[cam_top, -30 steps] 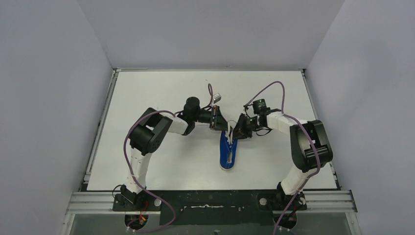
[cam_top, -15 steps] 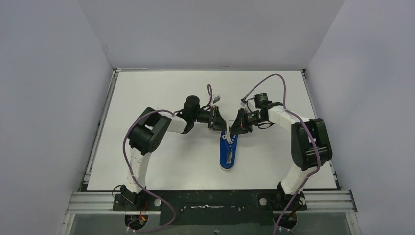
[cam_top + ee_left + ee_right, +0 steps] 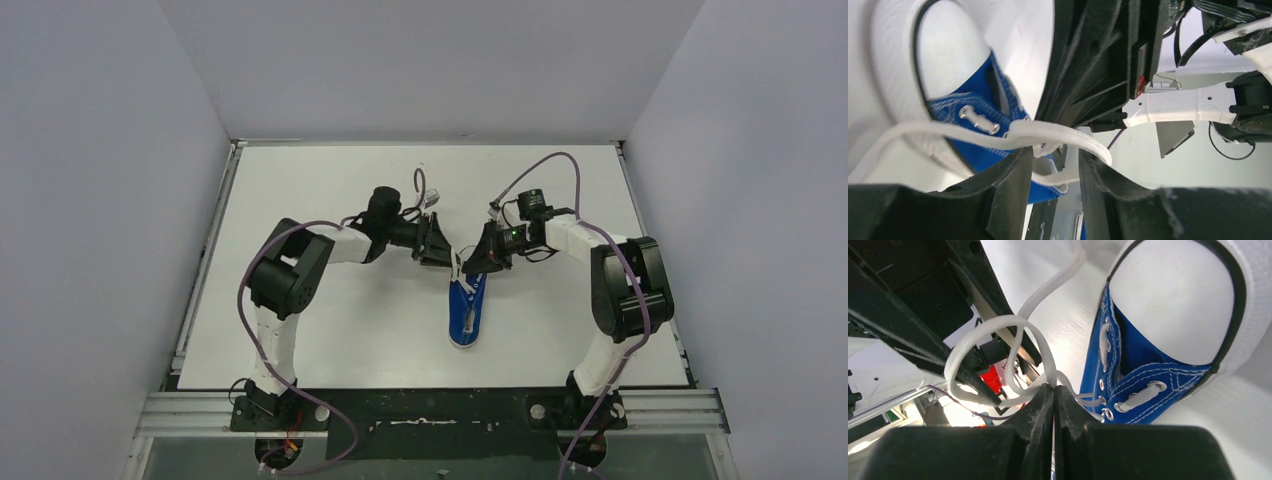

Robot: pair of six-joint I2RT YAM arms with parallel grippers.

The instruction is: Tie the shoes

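both jaws meet over the far end of the blue sneaker [image 3: 466, 318], which lies about mid-desk [image 3: 320, 180] with its toe toward the far edge. right jaws are pinched tight on a loop of white lace [image 3: 998, 330]. left jaws stand parted, and a lace strand [image 3: 1063, 134] lies loose across their gap, not gripped. my worry is that with one side unheld, any pull from the right could slide the loop out, undo the crossing, or drag the light shoe across the desk.
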